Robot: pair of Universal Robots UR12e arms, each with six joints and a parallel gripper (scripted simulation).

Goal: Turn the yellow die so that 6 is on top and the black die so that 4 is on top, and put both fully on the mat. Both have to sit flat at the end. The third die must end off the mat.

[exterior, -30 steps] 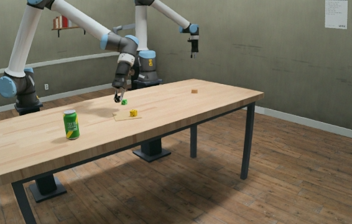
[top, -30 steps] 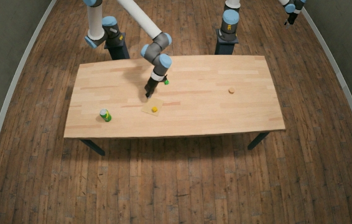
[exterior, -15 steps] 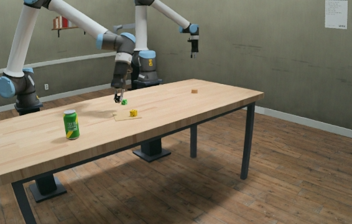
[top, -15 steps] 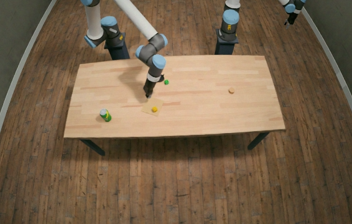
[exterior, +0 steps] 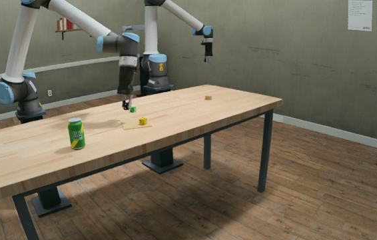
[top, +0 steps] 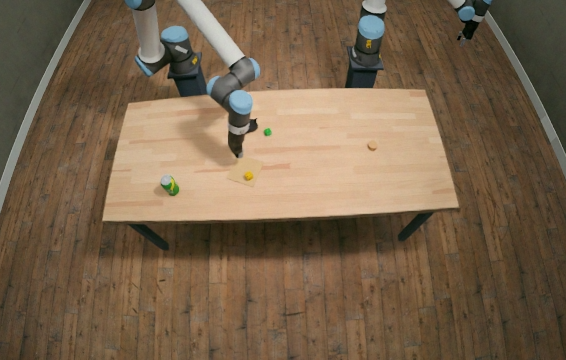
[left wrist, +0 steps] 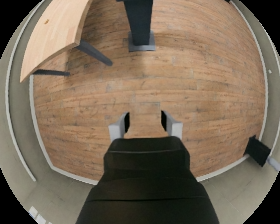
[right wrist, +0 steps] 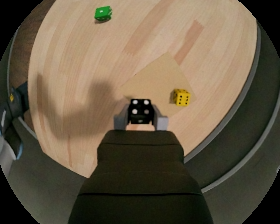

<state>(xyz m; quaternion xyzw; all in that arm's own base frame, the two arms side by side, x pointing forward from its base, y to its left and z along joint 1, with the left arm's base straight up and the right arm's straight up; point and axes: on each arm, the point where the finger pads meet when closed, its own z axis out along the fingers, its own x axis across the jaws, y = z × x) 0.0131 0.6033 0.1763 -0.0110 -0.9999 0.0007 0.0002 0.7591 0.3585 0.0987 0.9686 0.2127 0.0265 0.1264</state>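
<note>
My right gripper [top: 239, 155] [right wrist: 140, 110] is shut on the black die [exterior: 126, 106] [right wrist: 140, 107] and holds it above the table, near the mat's back edge. The die's face towards the right wrist camera shows four pips. The yellow die [top: 248, 176] [exterior: 142, 121] [right wrist: 181, 97] sits flat on the tan mat [top: 244, 166] [exterior: 129, 126] [right wrist: 151, 77], near one corner; its top appears to show six pips. The green die [top: 267, 132] [exterior: 133, 109] [right wrist: 103, 13] lies on the table off the mat. My left gripper [exterior: 207, 60] [left wrist: 145, 117] is open and empty, far from the table.
A green can [top: 170, 185] [exterior: 76, 134] stands on the table [top: 323, 195] [exterior: 175, 123], on the other side of the mat from a small round wooden piece [top: 372, 145] [exterior: 208, 98]. The right arm reaches over the table's back edge.
</note>
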